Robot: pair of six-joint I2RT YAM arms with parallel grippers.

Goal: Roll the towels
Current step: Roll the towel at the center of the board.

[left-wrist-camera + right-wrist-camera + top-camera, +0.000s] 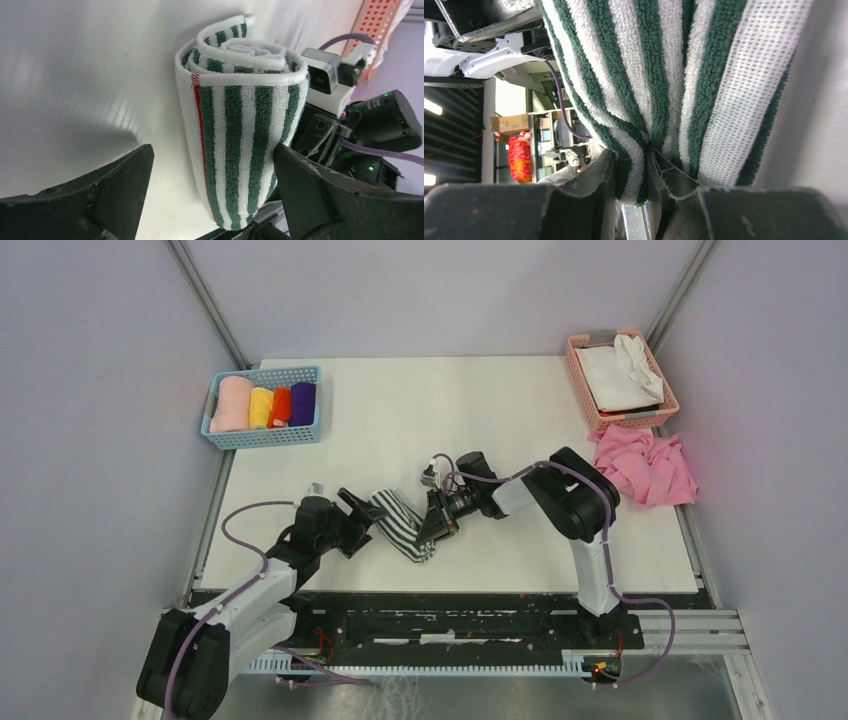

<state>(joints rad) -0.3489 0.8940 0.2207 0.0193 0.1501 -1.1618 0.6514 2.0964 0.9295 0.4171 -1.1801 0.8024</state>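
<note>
The green-and-white striped towel (400, 523) lies rolled on the table between my two arms; its spiral end (240, 50) faces away in the left wrist view. My left gripper (362, 523) (212, 155) is open and straddles the roll's near end. One finger (305, 185) touches the roll's side, the other (120, 185) stands apart from it. My right gripper (437, 518) (631, 160) is shut on a fold of the striped towel (649, 75) at the roll's other side. The purple towel (303, 403) sits rolled in the blue basket (265, 436).
The blue basket at the back left also holds pink, yellow and orange rolls. A pink basket (592, 408) at the back right holds a white cloth (620, 375). A crumpled pink cloth (645, 465) lies by the table's right edge.
</note>
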